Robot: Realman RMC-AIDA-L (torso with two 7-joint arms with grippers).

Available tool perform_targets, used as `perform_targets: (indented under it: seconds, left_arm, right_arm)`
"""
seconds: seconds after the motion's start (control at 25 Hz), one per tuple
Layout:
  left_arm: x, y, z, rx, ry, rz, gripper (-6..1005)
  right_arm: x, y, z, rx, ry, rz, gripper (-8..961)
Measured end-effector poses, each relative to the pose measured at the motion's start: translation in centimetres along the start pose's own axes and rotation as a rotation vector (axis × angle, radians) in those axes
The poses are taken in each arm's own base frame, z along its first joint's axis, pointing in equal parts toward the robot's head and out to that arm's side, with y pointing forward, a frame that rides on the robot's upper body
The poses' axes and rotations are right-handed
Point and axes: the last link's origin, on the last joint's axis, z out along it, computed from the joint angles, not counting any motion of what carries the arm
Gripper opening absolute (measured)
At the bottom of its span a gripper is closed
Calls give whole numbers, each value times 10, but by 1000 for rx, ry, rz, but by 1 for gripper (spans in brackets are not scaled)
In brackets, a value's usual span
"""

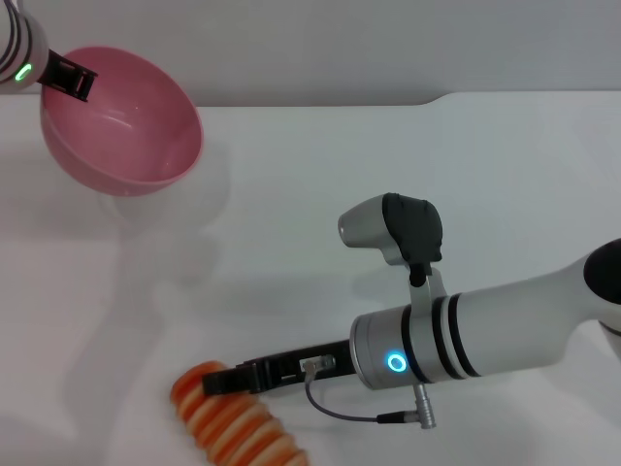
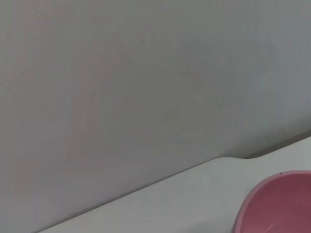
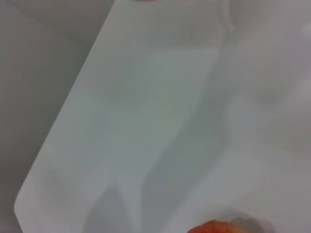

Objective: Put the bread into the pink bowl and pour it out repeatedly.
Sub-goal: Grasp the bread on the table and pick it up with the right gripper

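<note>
The pink bowl [image 1: 126, 126] hangs tilted above the table's far left corner, its opening turned toward me and nothing inside it. My left gripper [image 1: 73, 78] is shut on its upper rim. The left wrist view shows only an edge of the bowl [image 2: 282, 204]. The bread [image 1: 238, 427], orange with cream stripes, lies on the table at the near edge of the head view, partly cut off. My right gripper [image 1: 221, 381] reaches in from the right and sits at the bread's far end, overlapping it. A sliver of the bread [image 3: 214, 227] shows in the right wrist view.
The white table [image 1: 388, 165] runs back to a grey wall, with a step in its far edge at the right. My right arm [image 1: 466, 340] lies low across the near right part of the table.
</note>
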Motion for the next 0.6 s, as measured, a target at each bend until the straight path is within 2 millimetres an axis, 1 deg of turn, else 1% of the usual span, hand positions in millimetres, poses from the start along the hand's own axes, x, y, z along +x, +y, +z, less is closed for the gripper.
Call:
perform_targets:
  seconds: [0.16,0.6]
  left_arm:
    - [-1,-1,0,1,0,0,48]
    - [1,-1,-1,2,7,6,48]
  right_arm:
    - [1,-2,-1,5,-5,-45,613]
    - [-6,-7,-8,15,-47,-64,313]
